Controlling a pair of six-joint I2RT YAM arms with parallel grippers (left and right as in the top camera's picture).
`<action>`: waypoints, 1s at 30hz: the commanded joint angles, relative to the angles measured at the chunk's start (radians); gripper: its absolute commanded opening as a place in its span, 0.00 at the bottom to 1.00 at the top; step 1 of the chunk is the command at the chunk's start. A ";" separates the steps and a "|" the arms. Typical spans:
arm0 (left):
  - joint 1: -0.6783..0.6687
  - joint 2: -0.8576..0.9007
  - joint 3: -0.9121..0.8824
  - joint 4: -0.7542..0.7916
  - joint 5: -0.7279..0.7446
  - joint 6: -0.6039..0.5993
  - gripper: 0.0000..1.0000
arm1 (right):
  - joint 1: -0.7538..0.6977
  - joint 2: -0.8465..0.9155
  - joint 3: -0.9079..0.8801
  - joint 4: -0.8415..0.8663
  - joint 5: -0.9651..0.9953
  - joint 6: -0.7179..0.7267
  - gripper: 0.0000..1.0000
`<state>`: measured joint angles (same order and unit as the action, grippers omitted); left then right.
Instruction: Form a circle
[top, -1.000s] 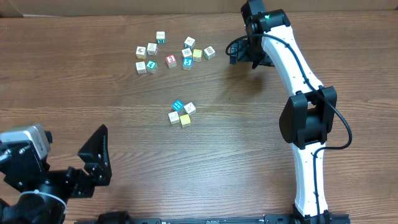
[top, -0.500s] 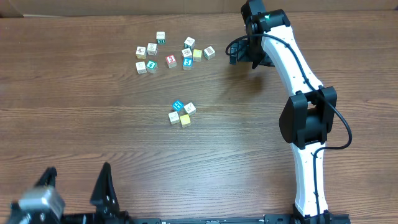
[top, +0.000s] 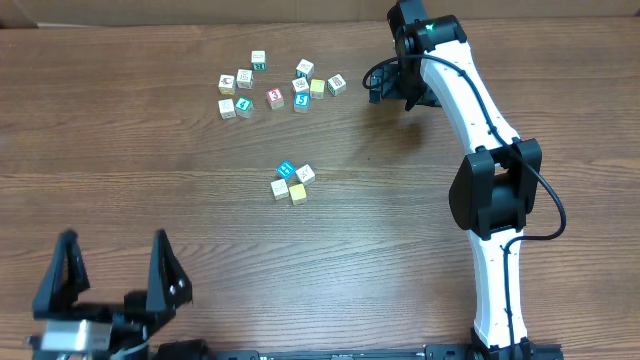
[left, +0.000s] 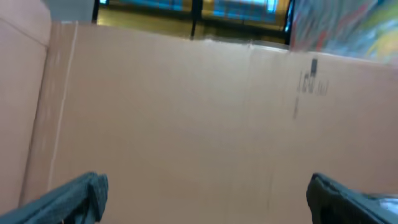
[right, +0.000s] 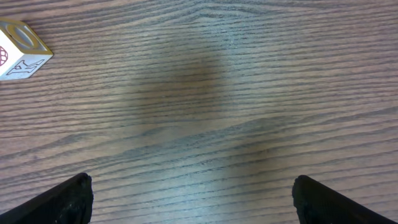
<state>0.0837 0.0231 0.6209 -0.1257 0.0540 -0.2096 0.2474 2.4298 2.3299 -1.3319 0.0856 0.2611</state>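
The wood-grain desk (top: 150, 170) fills the overhead view, with a cardboard wall (left: 186, 124) along its far edge (the left wrist camera sees little else). The white right arm (top: 480, 130) reaches from the near edge up the right side to the far right part of the desk. There the right claw (top: 385, 85) hangs over bare wood, just right of the loose cubes. In its own wrist view the right claw (right: 193, 202) has its 2 dark fingers (right: 65, 199) spread to opposite edges of the picture, wide open, with nothing between them but desk. 1 whitish picture cube (right: 22, 50) with a gold top face sits at the upper left of that view, well clear of the fingers.

The left claw (top: 113, 275) stands at the near left corner, its 2 fingers pointing toward the far edge and set far apart. It is wide open and empty, and well away from every cube.

A loose scatter (top: 275, 97) of roughly 11 small picture and letter cubes lies in the far middle of the desk.

The circle (top: 292, 181) lies apart from that scatter, near the desk's centre and toward the near side. It is a tight cluster of 4 cubes:
- the blue "H" cube (top: 286, 169) at the far left
- 1 whitish cube (top: 305, 174) to its right
- a second whitish cube (top: 279, 187) at the near left
- the yellow cube (top: 298, 193) at the near right

Neighbouring cubes are touching or very nearly so. Neither claw is near them.
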 joint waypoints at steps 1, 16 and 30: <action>-0.016 -0.019 -0.130 0.161 -0.010 -0.015 0.99 | -0.004 -0.040 0.014 0.003 0.007 0.001 1.00; -0.032 -0.019 -0.601 0.482 -0.253 -0.233 1.00 | -0.004 -0.040 0.014 0.003 0.007 0.001 1.00; -0.032 -0.019 -0.616 0.078 -0.214 0.032 0.99 | -0.004 -0.040 0.014 0.002 0.007 0.001 1.00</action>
<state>0.0647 0.0151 0.0086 -0.0181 -0.1730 -0.2840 0.2474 2.4298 2.3299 -1.3323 0.0856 0.2611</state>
